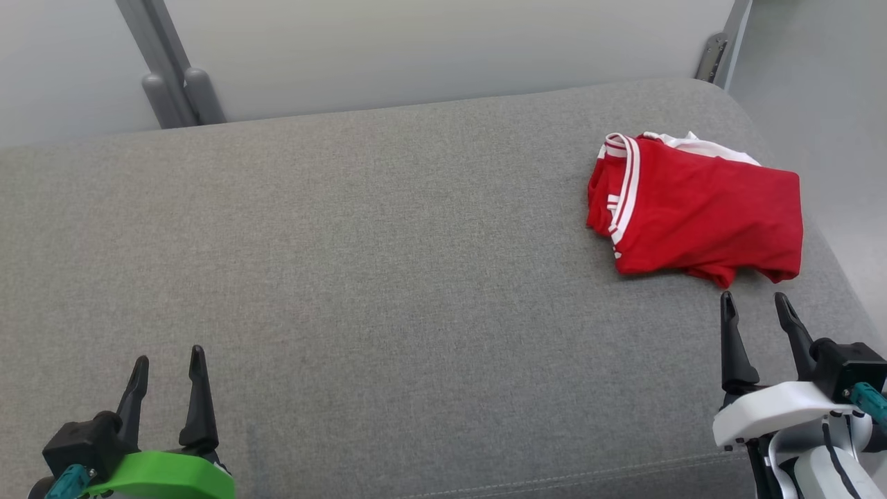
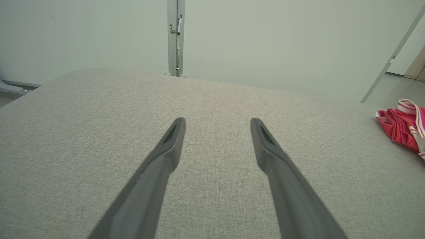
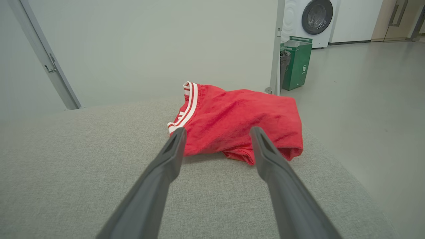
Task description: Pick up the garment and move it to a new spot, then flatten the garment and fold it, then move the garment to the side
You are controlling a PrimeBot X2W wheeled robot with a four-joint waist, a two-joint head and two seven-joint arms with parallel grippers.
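The garment (image 1: 700, 208) is a red shirt with white striped trim, lying folded into a rough rectangle at the far right of a grey padded surface (image 1: 388, 277). My right gripper (image 1: 755, 305) stands open just short of its near edge, fingers pointing at it and holding nothing. In the right wrist view the garment (image 3: 235, 119) lies right beyond the open right gripper (image 3: 217, 132). At the lower left, far from the garment, my left gripper (image 1: 168, 364) is open and empty. The left wrist view has the open left gripper (image 2: 217, 124) over bare fabric, with the garment (image 2: 403, 127) at its right edge.
The padded surface ends close to the garment on the right, with floor (image 1: 824, 118) beyond. Grey metal posts (image 1: 180, 83) stand behind the surface against a pale wall. A green bin (image 3: 297, 63) and a washing machine (image 3: 313, 16) stand farther off on the floor.
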